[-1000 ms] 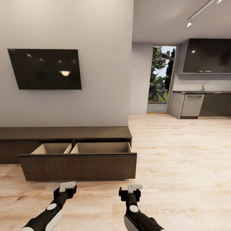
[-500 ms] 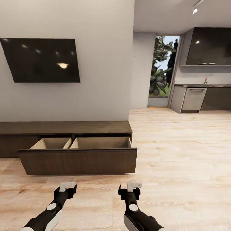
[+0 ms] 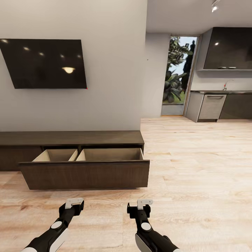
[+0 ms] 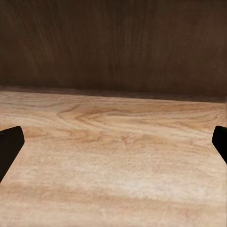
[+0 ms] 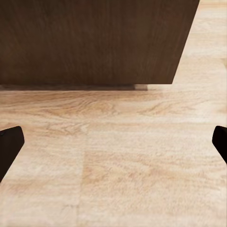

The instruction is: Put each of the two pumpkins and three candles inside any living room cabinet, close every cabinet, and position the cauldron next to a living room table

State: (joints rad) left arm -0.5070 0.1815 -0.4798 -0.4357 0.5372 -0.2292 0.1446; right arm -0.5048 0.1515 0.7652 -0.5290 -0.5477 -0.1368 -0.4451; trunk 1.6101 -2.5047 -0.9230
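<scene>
The left gripper hangs low over the floor, near the front of the cabinet's drawer; in its wrist view its dark fingertips sit at opposite edges, so the jaws stand wide apart with nothing between them, touching nothing. The right gripper hangs beside it, a little further right, its fingertips likewise spread wide and empty, facing the drawer's right-hand corner.

At the far left a flat black television is fixed to the pale grey wall, glossy with ceiling-light reflections. Below it runs the cabinet, long and very low, dark-brown grained wood with a flat top. Its wide drawer is pulled out toward the robot, showing two pale beige compartments with nothing visible inside; its flat handleless front stands between the grippers and the cabinet body.

The floor is light wood planking with visible grain. To the right the room opens onto a far kitchen: dark glossy upper cupboards, a grey counter unit, and a doorway showing green plants.
</scene>
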